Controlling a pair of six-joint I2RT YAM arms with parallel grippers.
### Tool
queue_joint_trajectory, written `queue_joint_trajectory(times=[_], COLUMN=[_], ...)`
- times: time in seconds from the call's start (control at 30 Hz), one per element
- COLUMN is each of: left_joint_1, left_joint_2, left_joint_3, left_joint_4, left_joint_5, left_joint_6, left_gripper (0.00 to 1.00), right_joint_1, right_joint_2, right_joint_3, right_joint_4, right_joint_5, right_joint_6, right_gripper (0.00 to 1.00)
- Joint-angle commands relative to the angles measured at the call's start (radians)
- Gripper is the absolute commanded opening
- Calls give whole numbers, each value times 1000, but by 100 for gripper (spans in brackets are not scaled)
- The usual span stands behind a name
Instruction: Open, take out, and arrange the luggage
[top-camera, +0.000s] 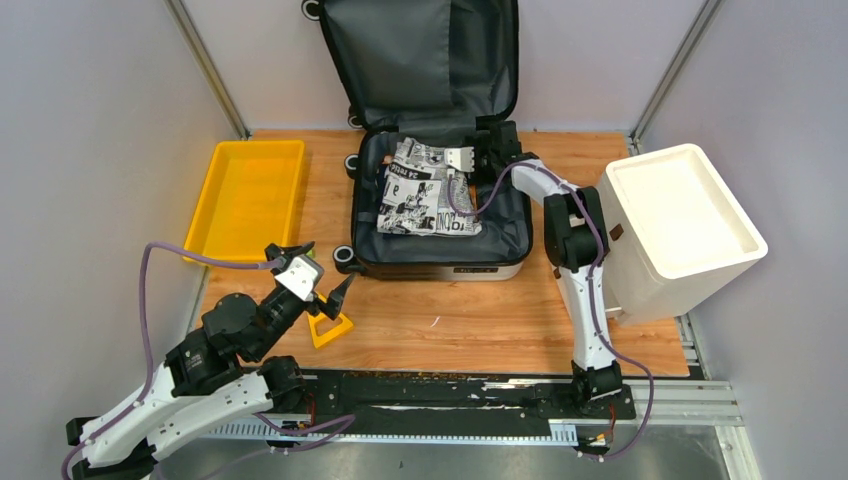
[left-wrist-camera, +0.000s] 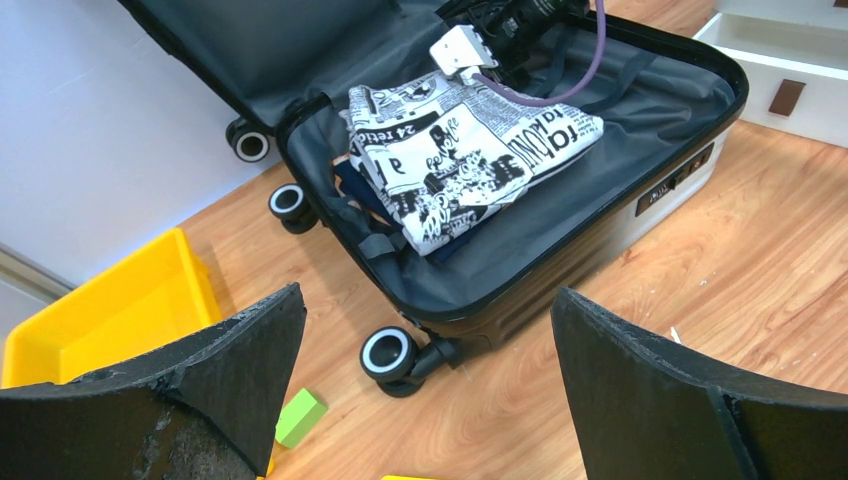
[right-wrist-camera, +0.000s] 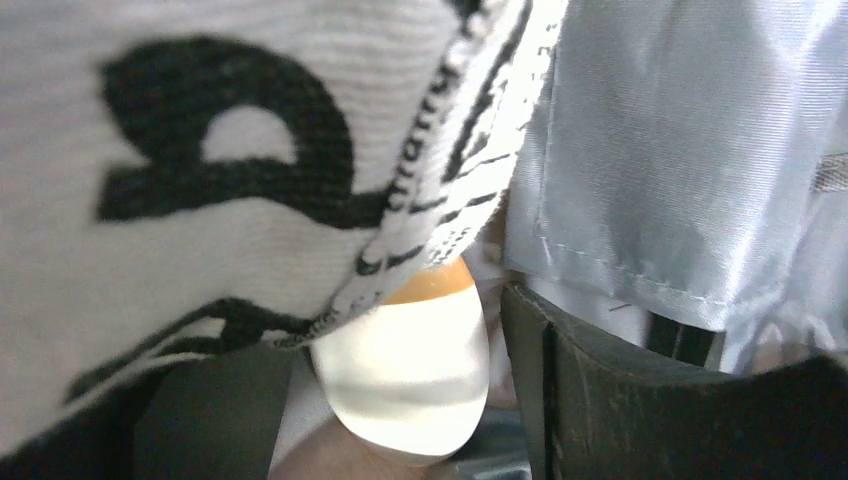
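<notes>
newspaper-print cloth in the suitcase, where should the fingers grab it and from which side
Probably the far folded edge, slanting down from the right. The cloth lies flat inside the suitcase, whose walls block a level approach; the fold gives fingers stacked layers. The right gripper is at that edge.

A light-brown wooden tabletop (top-camera: 450, 312) is enclosed on three sides by plain pale-grey walls (top-camera: 90, 120) and grey metal corner posts (top-camera: 208, 70).

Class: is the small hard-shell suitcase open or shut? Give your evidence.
Open: the small hard-shell suitcase has its lid raised, dark grey lining exposed, and black-and-white printed fabric lies in its base.
</notes>
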Motion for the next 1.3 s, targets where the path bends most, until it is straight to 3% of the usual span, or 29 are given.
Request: queue_joint_trajectory(times=[0.0, 0.1, 0.23, 0.37, 0.8, 1.27], left_joint_1=[-2, -2, -2, -2, -2, -2], left_joint_2=[7, 7, 6, 4, 2, -6], left_joint_3=[-5, -4, -5, -5, -5, -11], left_joint_4=[37, 37, 36, 34, 35, 41], left_joint_5=[6, 9, 6, 5, 8, 12], left_joint_6=[23, 23, 22, 22, 23, 28], left_gripper=[100, 100, 100, 100, 100, 100], right_joint_1=[-28, -28, -26, -28, -18, -13], right_joint_2=[58, 52, 50, 30, -146, -296], right_joint_3=[-77, -87, -98, -154, -376, -470], right_joint_4=[142, 142, 145, 226, 522, 510], right_joint_5=[119, 105, 114, 136, 137, 1], right_joint_6=[18, 25, 17, 7, 7, 139], right_gripper=[80, 68, 33, 21, 10, 9])
